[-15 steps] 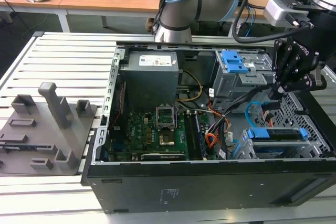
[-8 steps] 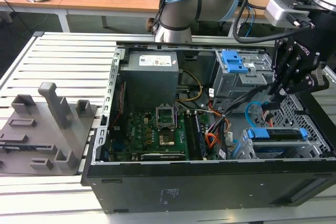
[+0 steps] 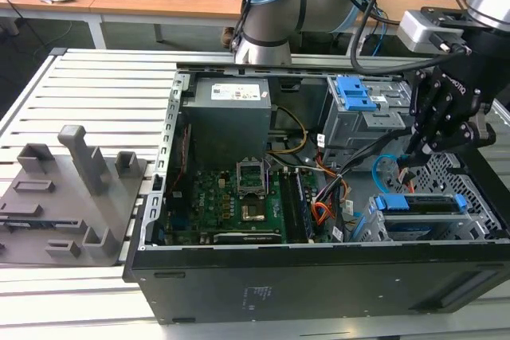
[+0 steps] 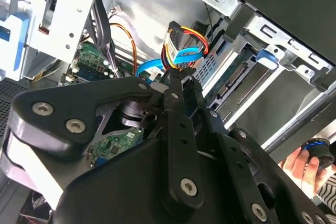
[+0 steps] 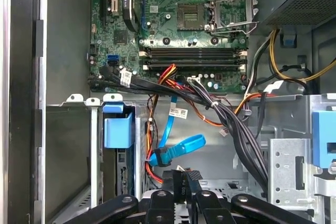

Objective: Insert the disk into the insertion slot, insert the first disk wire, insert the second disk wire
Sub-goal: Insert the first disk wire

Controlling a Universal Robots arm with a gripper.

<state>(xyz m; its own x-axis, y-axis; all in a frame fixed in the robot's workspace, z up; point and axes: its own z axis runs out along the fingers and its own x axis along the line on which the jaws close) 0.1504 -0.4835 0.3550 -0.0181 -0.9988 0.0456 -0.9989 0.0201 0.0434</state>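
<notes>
Overall, an open computer case [image 3: 319,276] is laid on its side on a slatted table [image 3: 96,85], its upper face uncovered so that the interior can be reached from above. At the exterior view's right end of the case, a tall grey cage [image 3: 355,121] with a blue latch is fixed, and the insertion slot [image 3: 478,227] is set near it against the case's edge. The disk [image 3: 422,203] is seated in that slot, and its blue carrier [image 5: 117,129] is seen flush with the bay's rim. The gripper [image 3: 412,157] is lowered into the narrow gap between cage and slot, where little free room is left by a bundle of black cables [image 5: 236,124]. Its jaws are seen part open in the second wrist view [image 4: 176,77] around the first disk wire [image 4: 184,38], just behind its plug. The second disk wire [image 5: 181,148] is looped right beside the fingertips. A person's hand [image 4: 307,163] is glimpsed outside the case wall.
</notes>
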